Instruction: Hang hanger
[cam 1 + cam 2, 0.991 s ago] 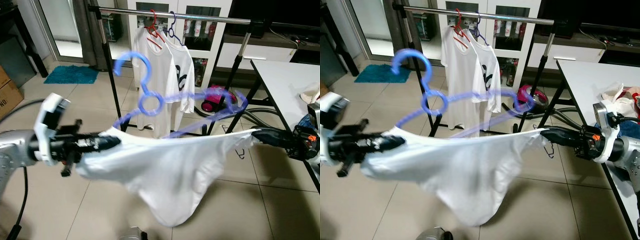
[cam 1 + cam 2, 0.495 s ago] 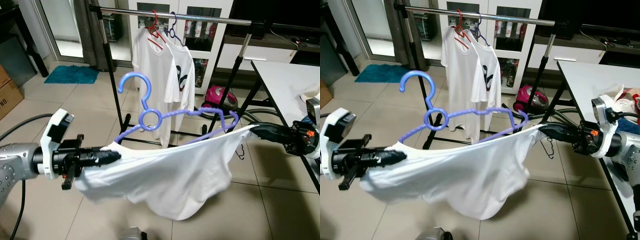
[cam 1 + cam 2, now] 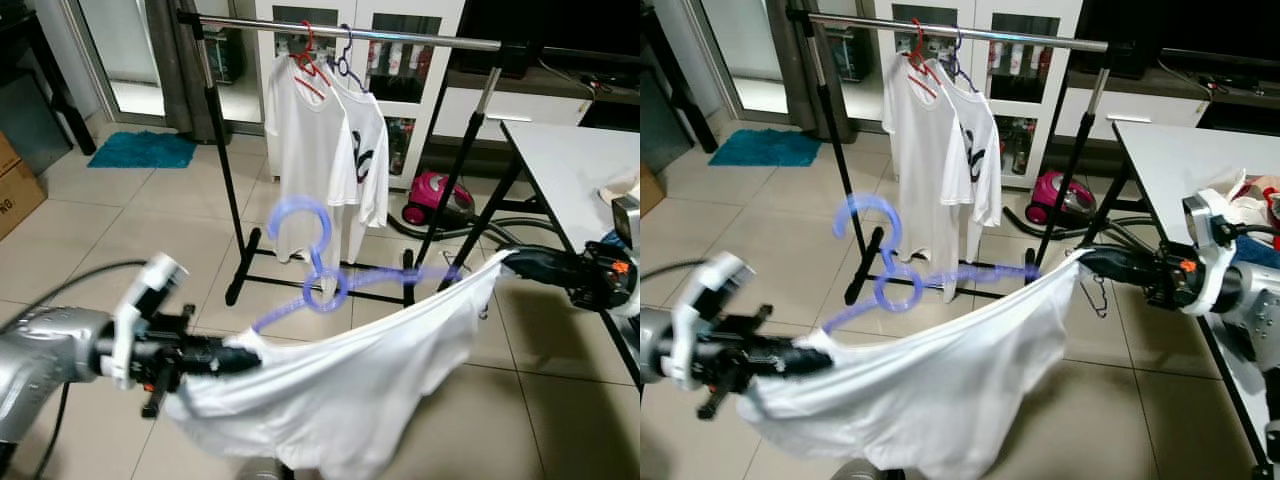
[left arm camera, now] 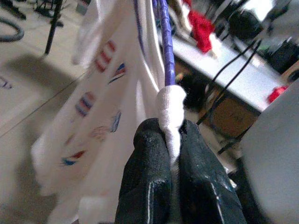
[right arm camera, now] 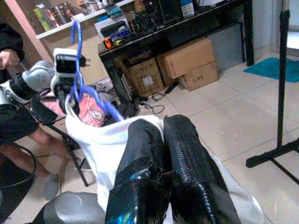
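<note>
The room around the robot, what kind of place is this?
Probably a home living area used for drying laundry: a clothes rack with white T-shirts stands on a tiled floor, with a pink vacuum cleaner behind it.

I see a blue hanger (image 3: pixel 325 285) in a white shirt (image 3: pixel 340 390); black fingers (image 4: pixel 149 186) pinch it. Red hanger (image 3: pixel 312 60), teal mat (image 3: pixel 145 150), pink vacuum (image 3: pixel 435 197).
</note>
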Robot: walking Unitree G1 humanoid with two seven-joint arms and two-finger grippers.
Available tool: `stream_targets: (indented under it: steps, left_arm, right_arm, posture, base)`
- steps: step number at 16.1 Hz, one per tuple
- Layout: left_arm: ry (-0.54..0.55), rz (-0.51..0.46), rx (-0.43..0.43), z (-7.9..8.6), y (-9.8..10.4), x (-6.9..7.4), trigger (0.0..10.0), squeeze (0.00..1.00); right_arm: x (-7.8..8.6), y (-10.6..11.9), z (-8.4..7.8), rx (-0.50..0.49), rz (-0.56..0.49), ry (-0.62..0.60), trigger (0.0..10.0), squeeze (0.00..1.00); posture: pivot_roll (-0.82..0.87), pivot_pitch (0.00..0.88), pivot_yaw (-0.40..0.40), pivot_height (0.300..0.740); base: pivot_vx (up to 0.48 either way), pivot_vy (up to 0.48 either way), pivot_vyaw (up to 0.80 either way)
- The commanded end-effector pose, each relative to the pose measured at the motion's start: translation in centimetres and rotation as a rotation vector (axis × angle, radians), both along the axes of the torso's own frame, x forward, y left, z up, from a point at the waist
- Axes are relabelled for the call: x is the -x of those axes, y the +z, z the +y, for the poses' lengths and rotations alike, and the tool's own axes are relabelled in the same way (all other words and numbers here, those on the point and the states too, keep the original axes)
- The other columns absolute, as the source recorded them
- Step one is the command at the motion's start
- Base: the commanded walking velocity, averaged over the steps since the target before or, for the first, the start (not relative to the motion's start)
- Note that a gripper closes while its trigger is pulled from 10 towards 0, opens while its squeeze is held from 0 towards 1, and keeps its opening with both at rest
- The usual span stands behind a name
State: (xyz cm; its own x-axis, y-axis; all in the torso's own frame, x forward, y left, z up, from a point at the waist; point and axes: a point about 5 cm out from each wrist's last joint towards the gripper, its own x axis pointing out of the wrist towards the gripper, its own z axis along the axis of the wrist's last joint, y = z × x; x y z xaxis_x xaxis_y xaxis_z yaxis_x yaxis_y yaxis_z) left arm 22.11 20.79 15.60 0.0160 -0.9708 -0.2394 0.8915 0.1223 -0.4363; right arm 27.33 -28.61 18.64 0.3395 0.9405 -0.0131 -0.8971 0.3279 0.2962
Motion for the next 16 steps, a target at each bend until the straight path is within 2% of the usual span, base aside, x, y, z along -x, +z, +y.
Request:
stream_targets:
  steps: [1, 3, 5, 7, 10, 12, 14, 15, 16]
  left_arm:
    - [0.002, -0.029, -0.057, 0.3, 0.0, -0.3, 0.0, 0.00]
    - [0.060, -0.142, -0.195, 0.7, -0.6, -1.8, 0.0, 0.00]
    - [0.054, -0.183, -0.216, 0.7, -0.7, -2.1, 0.0, 0.00]
    - [-0.045, -0.292, -0.285, 0.5, -0.4, -2.1, 0.0, 0.00]
    - [-0.090, -0.363, -0.244, -0.2, 0.4, -2.4, 0.0, 0.00]
    - [-0.105, -0.391, -0.191, -0.5, 1.4, -2.5, 0.0, 0.00]
    - [-0.131, -0.392, -0.185, -0.4, 1.6, -2.3, 0.0, 0.00]
    - [-0.114, -0.413, -0.180, -0.4, 1.9, -2.6, 0.0, 0.00]
    - [-0.094, -0.427, -0.179, -0.2, 2.1, -2.9, 0.0, 0.00]
  right_arm:
    - [-0.3, 1.2, 0.1, 0.018, -0.053, 0.010, 0.0, 0.00]
    - [-0.3, 1.6, 0.6, 0.029, -0.083, 0.024, 0.0, 0.00]
    - [-0.2, 1.9, 1.1, 0.039, -0.095, 0.041, 0.0, 0.00]
    - [-0.3, 2.2, 1.7, 0.052, -0.110, 0.061, 0.0, 0.00]
    - [-0.6, 1.9, 2.5, 0.074, -0.109, 0.079, 0.0, 0.00]
    - [-0.7, 0.7, 3.2, 0.168, -0.103, 0.098, 0.0, 0.00]
    - [-0.8, 0.2, 3.7, 0.196, -0.090, 0.099, 0.0, 0.00]
    - [-0.5, -0.8, 4.0, 0.273, -0.072, 0.133, 0.0, 0.00]
    - [-0.3, -1.1, 4.2, 0.297, -0.066, 0.147, 0.0, 0.00]
  posture:
    - [0.09, 0.000, 0.013, 0.740]
    - [0.09, 0.000, 0.014, 0.740]
    - [0.08, 0.000, 0.018, 0.740]
    - [0.09, 0.000, 0.015, 0.740]
    - [0.09, 0.000, 0.009, 0.740]
    - [0.09, 0.000, 0.003, 0.740]
    - [0.09, 0.000, 0.000, 0.740]
    - [0.09, 0.000, 0.000, 0.740]
    - [0.09, 0.000, -0.002, 0.740]
  base:
    - [0.000, 0.000, 0.00]
    - [0.000, 0.000, 0.00]
    - [0.000, 0.000, 0.00]
    - [0.000, 0.000, 0.00]
    - [0.000, 0.000, 0.00]
    - [0.000, 0.000, 0.00]
    - [0.000, 0.000, 0.00]
    - [0.000, 0.000, 0.00]
    - [0.000, 0.000, 0.00]
